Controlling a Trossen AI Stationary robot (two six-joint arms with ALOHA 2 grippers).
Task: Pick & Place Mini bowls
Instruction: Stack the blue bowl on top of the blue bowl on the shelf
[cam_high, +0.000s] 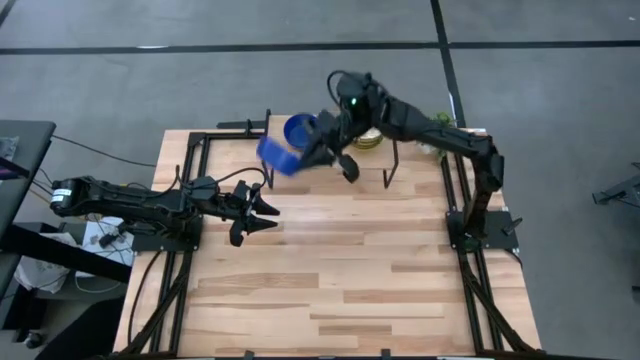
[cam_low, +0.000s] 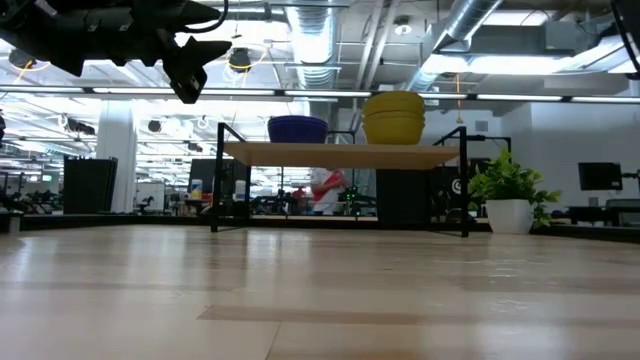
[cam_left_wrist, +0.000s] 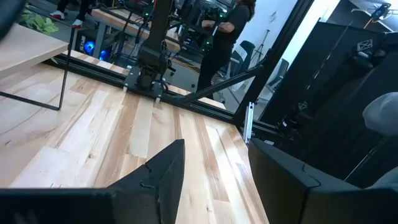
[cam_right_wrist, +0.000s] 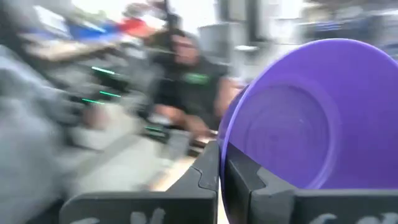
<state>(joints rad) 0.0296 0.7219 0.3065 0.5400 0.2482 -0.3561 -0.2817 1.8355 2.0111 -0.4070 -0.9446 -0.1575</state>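
Above the far edge of the table (cam_high: 330, 280), the right claw (cam_high: 300, 155) is clamped on the rim of a blue bowl (cam_high: 276, 156), which it carries tilted in the air just beside the small raised shelf (cam_low: 340, 154); the right wrist view shows the two dark fingers (cam_right_wrist: 211, 168) pinching that rim, one inside and one outside, with the bowl's hollow turned toward the camera. On the shelf stand a blue bowl stack (cam_low: 298, 129) at one end and a yellowish bowl stack (cam_low: 394, 117) nearer the other, the two well apart; how many bowls each holds cannot be counted from here, though the yellowish pile looks like several nested together. The carried bowl hangs close to the blue stack in the high view, so the job appears to be well under way, and this bowl is either about to join that stack or has been taken from it; the pictures alone do not settle which. No bowl lies on the open tabletop in any view, which suggests that little or nothing is left to collect there. The left claw (cam_high: 262, 210) waits well above the near left part of the table, its fingers spread and holding nothing. A person stands in the room beyond the table.
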